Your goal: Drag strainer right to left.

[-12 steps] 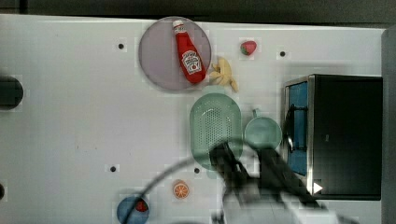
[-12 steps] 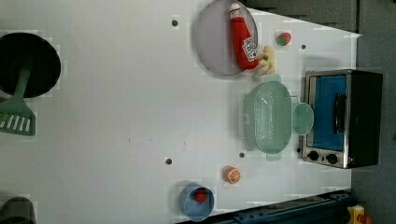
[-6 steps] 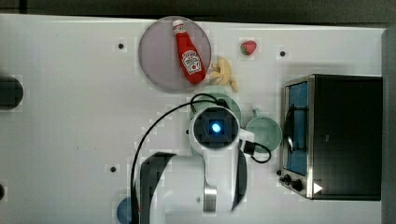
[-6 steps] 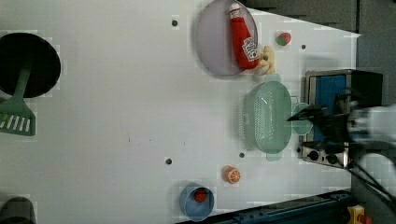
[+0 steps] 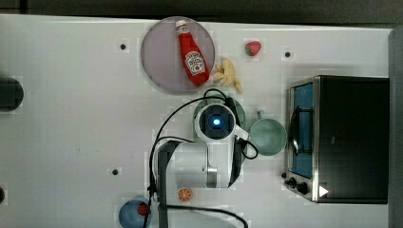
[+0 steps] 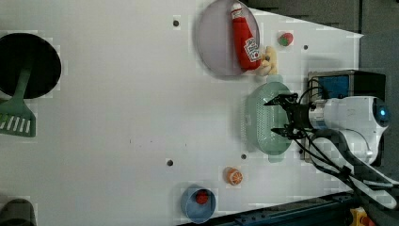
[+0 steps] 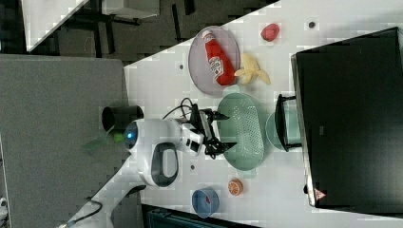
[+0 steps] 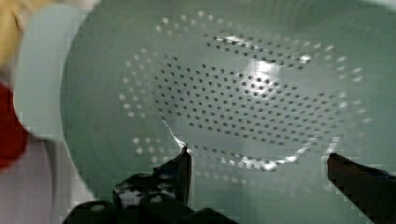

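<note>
in the top view, the strainer (image 5: 240,110) is seen mostly covered by the arm's wrist, with the green mug (image 5: 268,137) just beside it on the top view's right and the toaster oven (image 5: 349,137) beyond that. since the basket is hidden from this side, any slip of its rim toward the banana (image 5: 229,75) or the plate (image 5: 161,59) would be hard to catch here

in the left view, the gripper (image 6: 281,116) is seen over the strainer (image 6: 261,117), its jaws spread wide and nothing held between them. one fingertip lies near the upper part of the bowl and the other near the lower part. if the fingers are lowered onto the sloped wall and not behind the rim, the basket could be tipped or skidded out instead of dragged

in the right view, the strainer (image 7: 243,130) lies between the gripper (image 7: 223,129) and the mug (image 7: 272,130), which appears to touch or nearly touch it. the ketchup bottle (image 7: 217,59) on its plate sits near the basket's upper end; a crooked pull could swing that end into them

in the wrist view, the perforated floor of the strainer (image 8: 243,93) is seen close below, with both dark fingertips (image 8: 183,163) low over it. a light plastic basket could be lifted or rotated if only one finger catches the holes
</note>
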Robot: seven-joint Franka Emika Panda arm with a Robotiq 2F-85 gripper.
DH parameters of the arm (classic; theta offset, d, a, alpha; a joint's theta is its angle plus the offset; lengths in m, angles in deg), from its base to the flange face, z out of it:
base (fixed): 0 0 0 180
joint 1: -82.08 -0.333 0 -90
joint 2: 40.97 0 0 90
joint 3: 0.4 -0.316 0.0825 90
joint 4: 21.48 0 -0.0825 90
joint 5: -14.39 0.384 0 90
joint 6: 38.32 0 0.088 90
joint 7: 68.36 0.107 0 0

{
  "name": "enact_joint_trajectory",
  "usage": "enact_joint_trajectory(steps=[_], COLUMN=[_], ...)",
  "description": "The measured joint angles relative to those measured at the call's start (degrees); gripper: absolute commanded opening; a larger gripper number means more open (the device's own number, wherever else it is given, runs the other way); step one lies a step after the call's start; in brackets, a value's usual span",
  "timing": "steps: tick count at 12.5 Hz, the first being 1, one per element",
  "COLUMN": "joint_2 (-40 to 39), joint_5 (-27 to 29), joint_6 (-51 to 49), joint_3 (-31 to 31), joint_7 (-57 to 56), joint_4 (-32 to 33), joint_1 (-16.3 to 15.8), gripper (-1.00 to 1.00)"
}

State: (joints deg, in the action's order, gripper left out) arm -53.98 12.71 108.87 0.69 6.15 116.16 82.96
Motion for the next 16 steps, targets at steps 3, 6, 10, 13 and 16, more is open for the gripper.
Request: enact_joint_trajectory(steps=[3, 6, 10, 13, 16], joint_2=[-3.8, -7.6, -9.9, -10.0, -10.7], joint_5=[-1.1, -1.1, 0.0, 3.9, 7.3], joint_6=[4.8, 9.8, 9.1, 9.2, 8.8], joint_3=[-0.1, 0.0, -1.0, -2.0, -2.6], joint_7=[4.3, 7.9, 8.2, 8.8, 9.0], joint_4=[-0.4, -0.1, 0.9, 0.8, -0.7], joint_1=[0.1, -0.7, -2.3, -3.7, -5.4], gripper=[1.0, 1.0, 1.0, 1.0, 1.0])
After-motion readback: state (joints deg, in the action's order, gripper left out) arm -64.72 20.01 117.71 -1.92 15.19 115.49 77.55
